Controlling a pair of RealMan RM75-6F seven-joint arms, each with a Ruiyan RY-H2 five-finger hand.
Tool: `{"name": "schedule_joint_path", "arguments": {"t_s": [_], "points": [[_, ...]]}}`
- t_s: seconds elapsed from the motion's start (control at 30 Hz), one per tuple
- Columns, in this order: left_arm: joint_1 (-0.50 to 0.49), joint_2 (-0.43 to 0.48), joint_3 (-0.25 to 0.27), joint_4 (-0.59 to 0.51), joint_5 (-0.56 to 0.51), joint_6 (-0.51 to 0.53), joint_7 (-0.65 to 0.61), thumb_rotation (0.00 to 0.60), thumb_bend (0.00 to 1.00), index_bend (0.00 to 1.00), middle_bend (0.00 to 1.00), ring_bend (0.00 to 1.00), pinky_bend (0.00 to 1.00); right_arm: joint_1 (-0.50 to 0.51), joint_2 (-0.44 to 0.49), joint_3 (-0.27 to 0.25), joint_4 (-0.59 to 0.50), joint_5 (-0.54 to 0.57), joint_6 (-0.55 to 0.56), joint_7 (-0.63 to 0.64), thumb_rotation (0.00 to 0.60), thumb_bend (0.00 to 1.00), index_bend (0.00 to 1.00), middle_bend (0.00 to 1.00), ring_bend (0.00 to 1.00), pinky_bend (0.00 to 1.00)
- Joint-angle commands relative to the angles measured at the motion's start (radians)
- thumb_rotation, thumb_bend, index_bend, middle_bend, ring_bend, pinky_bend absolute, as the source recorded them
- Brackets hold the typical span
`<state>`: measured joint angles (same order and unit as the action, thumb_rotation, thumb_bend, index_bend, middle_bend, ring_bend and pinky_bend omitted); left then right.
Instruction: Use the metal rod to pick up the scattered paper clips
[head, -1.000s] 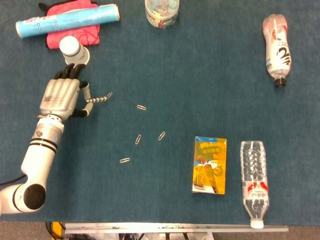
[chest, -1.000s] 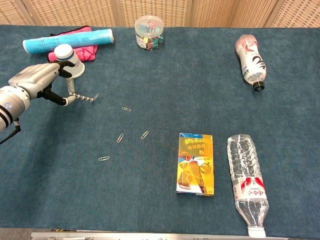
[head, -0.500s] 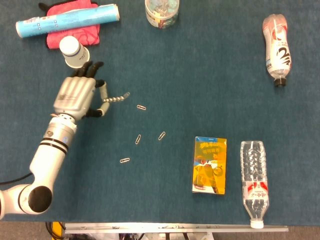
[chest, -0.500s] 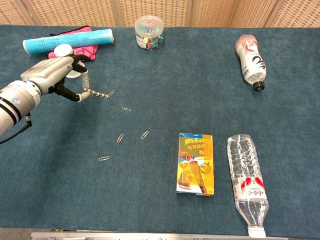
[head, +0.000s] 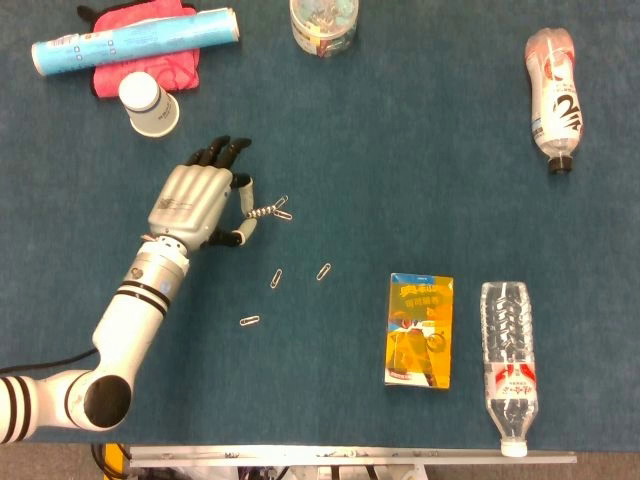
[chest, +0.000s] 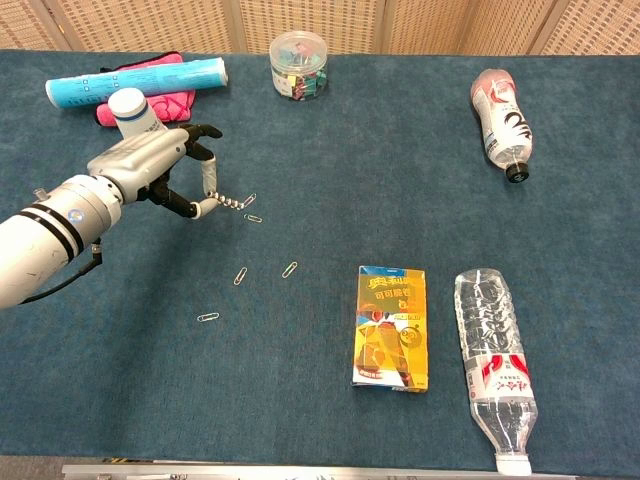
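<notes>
Left hand (head: 195, 205) had travelled right and away from the white capped bottle, carrying the metal rod (head: 262, 211) out over the blue table (head: 400, 150) toward the clips. It pinched the rod's near end between thumb and a finger, other fingers spread, rod pointing right so its free tip led. One paper clip (chest: 249, 200) already hung at that tip, and the tip sat at, maybe touching, the nearest loose clip (chest: 253, 218); contact could not be told. Three more clips lay lower right: one (head: 249, 321) near the forearm, one (head: 276, 279), one (head: 324, 271), all apart. Further right, an orange box (head: 420, 330) and a water bottle (head: 508, 365) lay clear of the work area. Right hand not visible in either view.
</notes>
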<state>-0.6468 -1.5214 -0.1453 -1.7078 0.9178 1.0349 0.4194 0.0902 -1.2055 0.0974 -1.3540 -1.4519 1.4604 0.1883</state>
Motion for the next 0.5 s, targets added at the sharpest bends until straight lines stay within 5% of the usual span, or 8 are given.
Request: {"name": "schedule_joint_path", "arguments": {"t_s": [0.03,0.5], "points": [[-0.005,-0.012,0.004,0.012,-0.005,-0.005,-0.001,0.6,0.37,0.57,0.1,0.0,0.13,-0.002,0.0,-0.001,0.002,0.002,0.0,0.002,0.6,0.03,0.19,0.16,0.13,0.53],[-0.012,-0.023,0.011,0.021,-0.009,-0.002,-0.004,0.6,0.37,0.57,0.1,0.0,0.13,-0.004,-0.014,-0.001,0.023,0.006,-0.01,0.02,0.6,0.03,0.19,0.16,0.13,0.53]]}}
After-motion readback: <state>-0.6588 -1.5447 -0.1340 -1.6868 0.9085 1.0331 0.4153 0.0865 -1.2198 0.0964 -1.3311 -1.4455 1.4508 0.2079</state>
